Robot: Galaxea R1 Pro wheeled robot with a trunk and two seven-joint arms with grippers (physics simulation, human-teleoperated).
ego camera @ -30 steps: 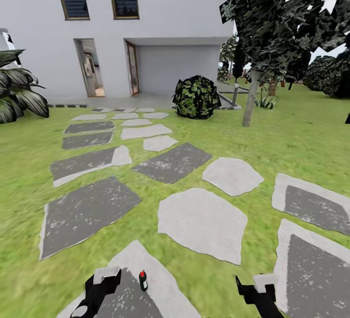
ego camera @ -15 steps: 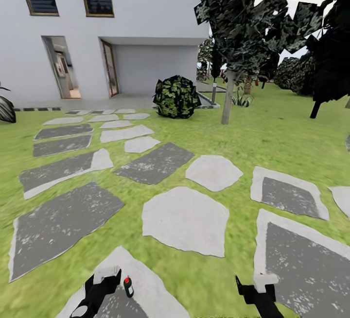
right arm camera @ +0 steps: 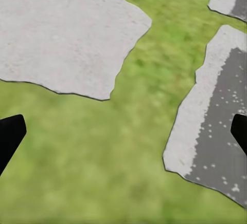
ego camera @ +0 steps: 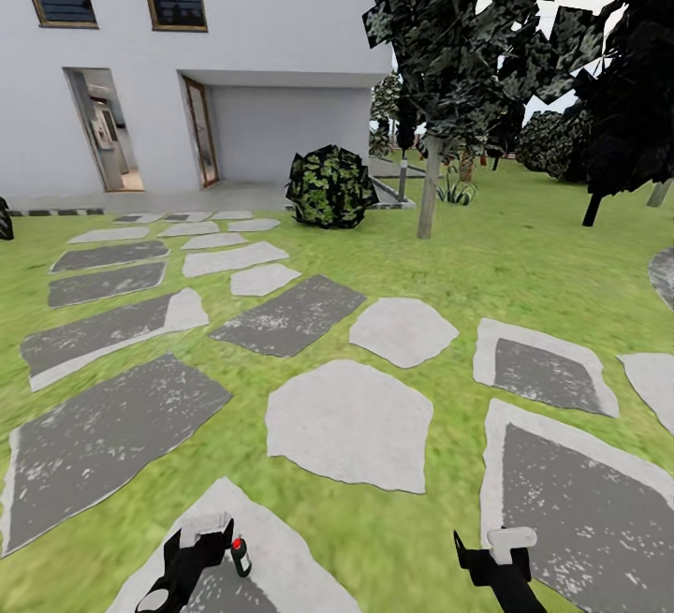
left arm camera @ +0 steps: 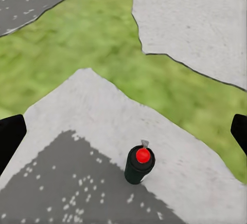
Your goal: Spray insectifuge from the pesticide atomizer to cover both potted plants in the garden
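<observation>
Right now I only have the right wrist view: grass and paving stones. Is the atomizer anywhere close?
Observer: Yes. The pesticide atomizer stands upright on a stepping stone, just ahead of the left gripper.
Operator: Is that gripper holding it?
Observer: No. In the left wrist view its fingers are spread wide, and the bottle stands apart from both, untouched.
Operator: What lies further ahead?
Observer: In the head view, stones lead across the lawn toward a white house, with a round bush beside its entrance.
</observation>
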